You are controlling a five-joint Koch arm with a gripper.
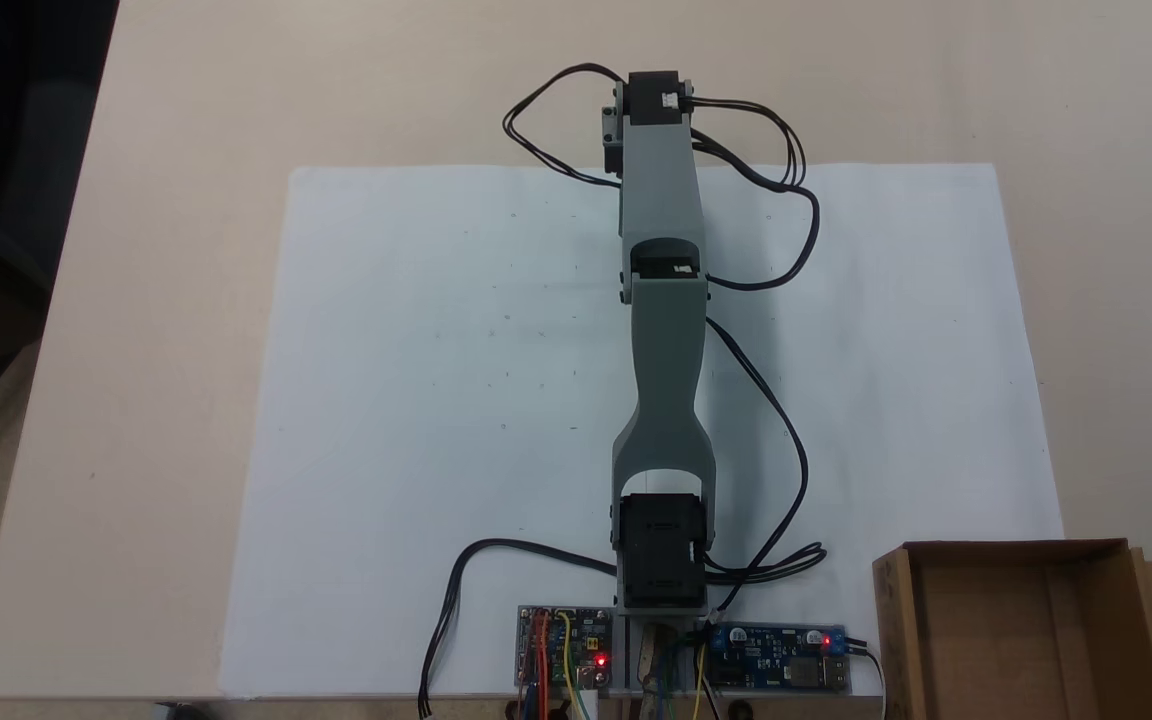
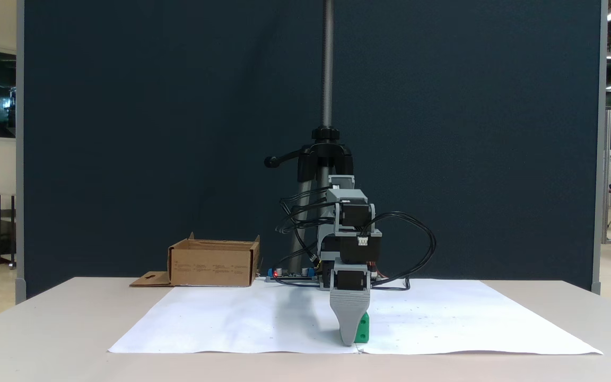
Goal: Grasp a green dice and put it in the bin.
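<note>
hand (image 2: 349, 339): tip down on the white sheet (image 2: 242, 318); only one grey jaw shows, so pinching or spread, cannot tell
green dice (image 2: 361, 328): touching the hand, on the right in a fixed view
risk: dice may skid away if only nudged
bin (image 2: 212, 261): well apart, behind-left; cables (image 2: 417, 249) trail nearby

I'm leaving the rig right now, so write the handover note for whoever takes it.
Pincer: down at the paper's near edge in a fixed view, beside the green dice; open or shut cannot be told, since one grey tip hides the rest.
Green dice: on the white paper, not lifted.
Bin: at the table corner near the arm's base, nothing seen inside.
Done: reach to the dice.
Left: confirm grasp, lift, carry to bin, release.
</note>
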